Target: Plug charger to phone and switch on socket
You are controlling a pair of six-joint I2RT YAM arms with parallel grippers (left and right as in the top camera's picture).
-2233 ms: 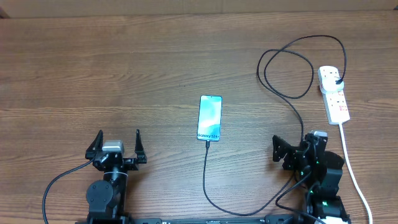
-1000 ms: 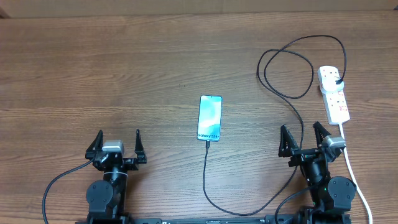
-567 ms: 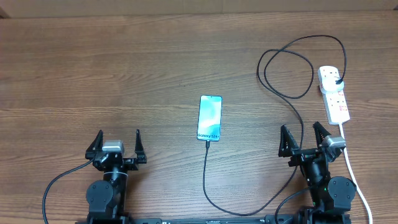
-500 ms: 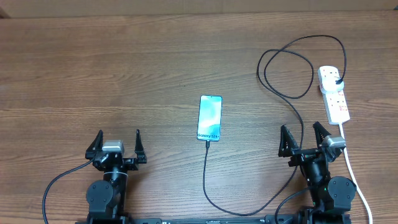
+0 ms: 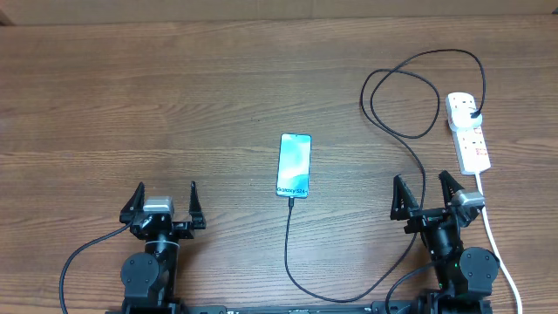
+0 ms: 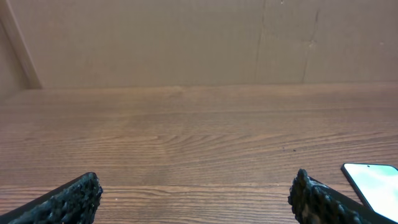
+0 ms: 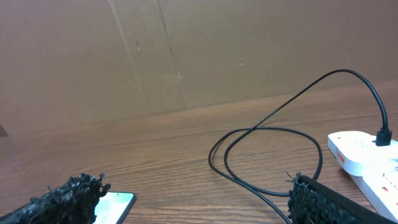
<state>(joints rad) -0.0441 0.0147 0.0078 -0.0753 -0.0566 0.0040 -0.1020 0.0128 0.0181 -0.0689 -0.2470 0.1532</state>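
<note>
Phone (image 5: 295,165) flat at centre of desk (image 5: 131,87), screen up, lit pale blue, "Galaxy S24+" end toward the arms. Charger (image 5: 288,249) tip meeting phone's near edge, apparently seated, though too small to confirm. Cable running toward near desk edge, curving right, passing the right arm, looping once at far right, ending in black plug in an outlet toward the far end of socket (image 5: 468,133). Socket lying lengthwise near right desk edge, white cord trailing back beside right arm; switch positions too small to read. Left tool (image 5: 166,192) at front left, jaws spread wide, holding nothing, well apart from phone. Right tool (image 5: 422,185) at front right, jaws likewise wide and empty, just beside socket's near end; cable passing below it, contact not discernible.
</note>
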